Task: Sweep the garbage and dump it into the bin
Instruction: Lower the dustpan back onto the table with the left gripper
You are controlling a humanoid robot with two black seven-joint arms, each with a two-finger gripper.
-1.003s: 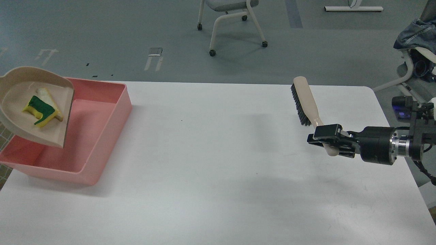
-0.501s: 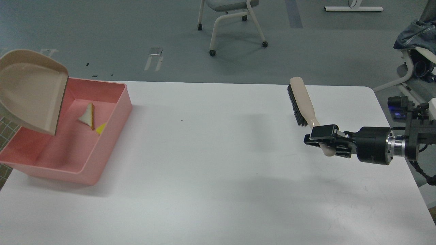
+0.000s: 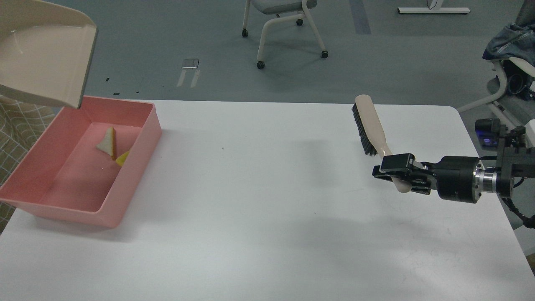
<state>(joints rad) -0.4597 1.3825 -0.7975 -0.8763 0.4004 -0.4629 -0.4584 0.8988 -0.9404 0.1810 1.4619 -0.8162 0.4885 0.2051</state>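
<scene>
The pink bin [image 3: 133, 159] stands on the white table's left side. Inside it lie the whitish slice with a brown crust [image 3: 107, 143] and the yellow sponge chunk [image 3: 122, 158], against the right wall. The beige dustpan [image 3: 42, 54] hangs empty and tilted above the bin's far left corner; the left gripper is out of view. My right gripper [image 3: 393, 172] is shut on the handle of the beige brush with black bristles [image 3: 370, 125], held above the table's right side.
The white table [image 3: 259, 200] spans the view, its right edge near my right arm. A wheeled chair [image 3: 288, 25] stands on the floor beyond it. Another chair with clothing [image 3: 512, 50] is at the far right.
The dustpan tipped, both scraps fell into the bin, and the dustpan then rose up and away. The right gripper with the brush shifted slightly left and has since held still.
</scene>
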